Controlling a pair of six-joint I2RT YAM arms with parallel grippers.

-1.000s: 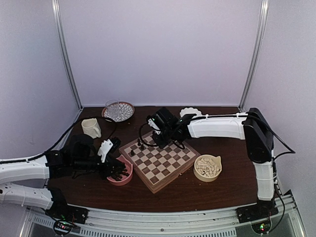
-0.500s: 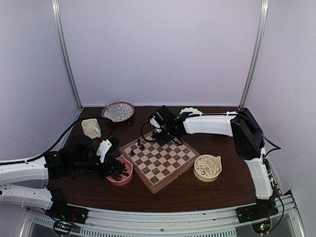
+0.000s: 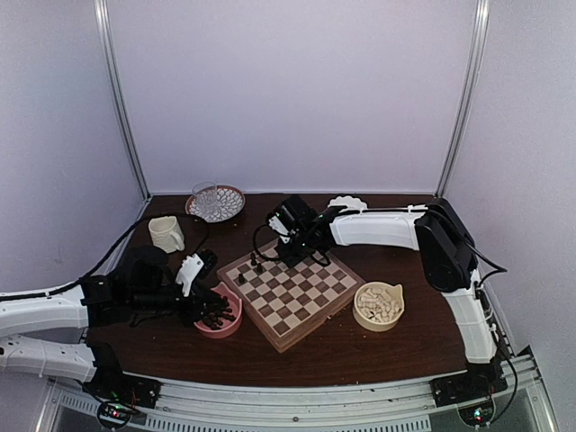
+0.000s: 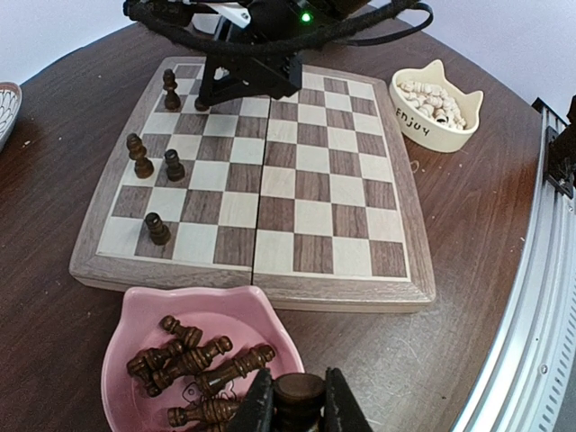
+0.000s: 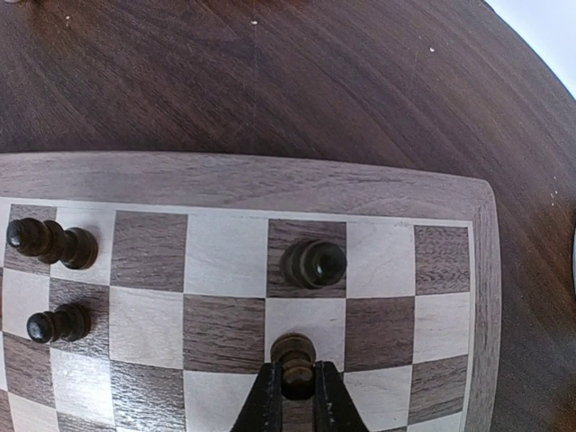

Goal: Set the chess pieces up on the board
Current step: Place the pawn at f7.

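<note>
Two dark chess pieces (image 4: 299,392) are gripped: left fingers (image 4: 259,407) pinch one above the pink bowl (image 4: 144,306); right fingers (image 5: 267,396) clamp another at the board (image 5: 225,171)'s far edge.

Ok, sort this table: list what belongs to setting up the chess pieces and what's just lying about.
For the job: board; standing dark pieces on it; spare dark pieces in the pink bowl; cream pieces in the cat-eared bowl; left tool gripping the left-held piece; right tool gripping the right-held piece.
Lying about: cream mug; patterned plate; glass on it; white scalloped dish.
</note>
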